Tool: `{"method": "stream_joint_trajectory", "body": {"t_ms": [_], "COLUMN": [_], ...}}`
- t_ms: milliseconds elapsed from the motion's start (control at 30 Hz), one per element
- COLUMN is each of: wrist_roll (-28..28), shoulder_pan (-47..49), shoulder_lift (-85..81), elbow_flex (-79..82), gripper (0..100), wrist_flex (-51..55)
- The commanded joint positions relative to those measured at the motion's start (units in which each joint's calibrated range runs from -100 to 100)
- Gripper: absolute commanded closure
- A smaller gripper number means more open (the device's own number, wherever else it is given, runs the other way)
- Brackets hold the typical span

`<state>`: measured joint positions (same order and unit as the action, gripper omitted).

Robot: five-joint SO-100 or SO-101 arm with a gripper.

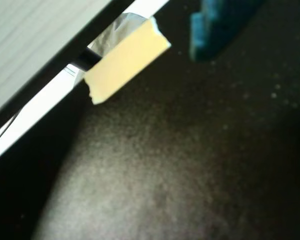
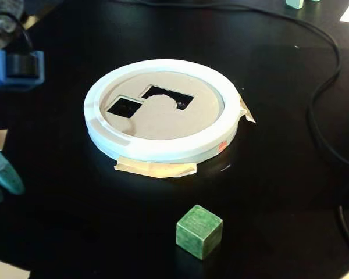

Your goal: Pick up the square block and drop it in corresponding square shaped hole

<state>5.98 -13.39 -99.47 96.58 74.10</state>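
Your pincer (image 2: pixel 0 177) shows only as teal tips at the 9 o'clock edge of the fixed view, so you cannot tell whether its fingers are apart or together; it carries nothing visible. The square block (image 2: pixel 199 231) sits alone on the black table (image 2: pixel 267 192), at 6 o'clock from the white ring (image 2: pixel 163 150), well apart from it. The square shaped hole (image 2: pixel 124 107) lies empty, at 9 o'clock on the tan disc (image 2: pixel 163 119). Judging by this, nothing is done yet: the grasp, carry and drop all remain.
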Motion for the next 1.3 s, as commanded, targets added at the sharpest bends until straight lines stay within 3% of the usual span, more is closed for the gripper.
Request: {"method": "stream_joint_trajectory", "body": {"t_ms": [0,633,1133,1267], "wrist_roll": [0.24,0.29,0.39,0.39], "shoulder_pan": [0.53,0.90,1.03,1.03], "shoulder_lift": [-0.53,-0.53,0.90,10.84], "elbow_flex": [0.05,-2.05,-22.45,-31.47], "gripper": [10,9,11,11], "wrist_flex": [-1.60,-1.80,-1.70,-0.80]}}
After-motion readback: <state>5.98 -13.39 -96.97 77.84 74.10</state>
